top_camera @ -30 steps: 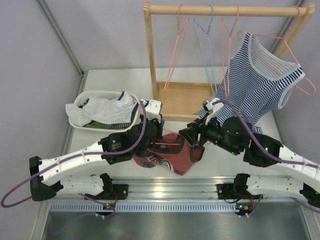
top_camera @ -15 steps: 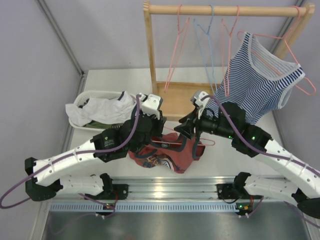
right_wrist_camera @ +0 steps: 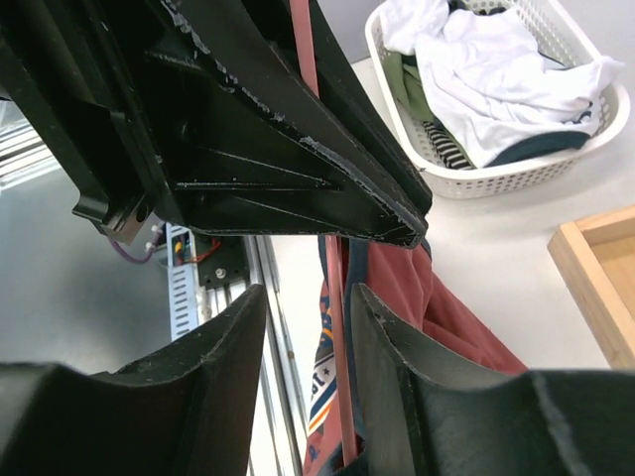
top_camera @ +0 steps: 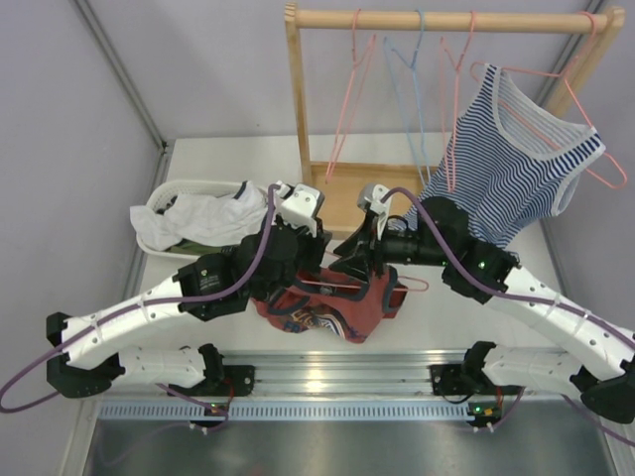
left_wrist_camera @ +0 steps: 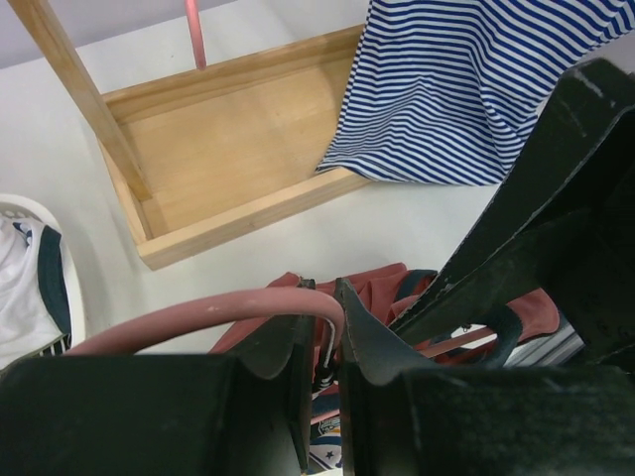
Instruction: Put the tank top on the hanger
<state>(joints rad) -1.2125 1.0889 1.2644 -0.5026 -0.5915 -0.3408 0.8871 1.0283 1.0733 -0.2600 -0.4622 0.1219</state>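
Observation:
The rust-red tank top (top_camera: 332, 309) hangs bunched just above the table's near edge, threaded on the pink hanger (top_camera: 409, 283). My left gripper (top_camera: 316, 272) is shut on the hanger's curved hook (left_wrist_camera: 238, 307), which runs out to the left of the gripper (left_wrist_camera: 319, 309). The tank top (left_wrist_camera: 392, 288) shows just beyond those fingers. My right gripper (top_camera: 352, 262) is close to the right of the left one. Its jaws stand apart (right_wrist_camera: 310, 299), with the hanger wire (right_wrist_camera: 335, 337) and the tank top's (right_wrist_camera: 437, 307) navy trim passing between them, near the right finger.
A white basket (top_camera: 159, 194) of clothes sits at the left, also in the right wrist view (right_wrist_camera: 526, 174). Behind stands a wooden rack (top_camera: 296, 119) with pink and light blue hangers and a striped tank top (top_camera: 516, 169); its wooden base (left_wrist_camera: 238, 213) lies ahead.
The left gripper has moved up a little, the right one leftward, with hanger and tank top staying about where they were. The right jaws have narrowed a little.

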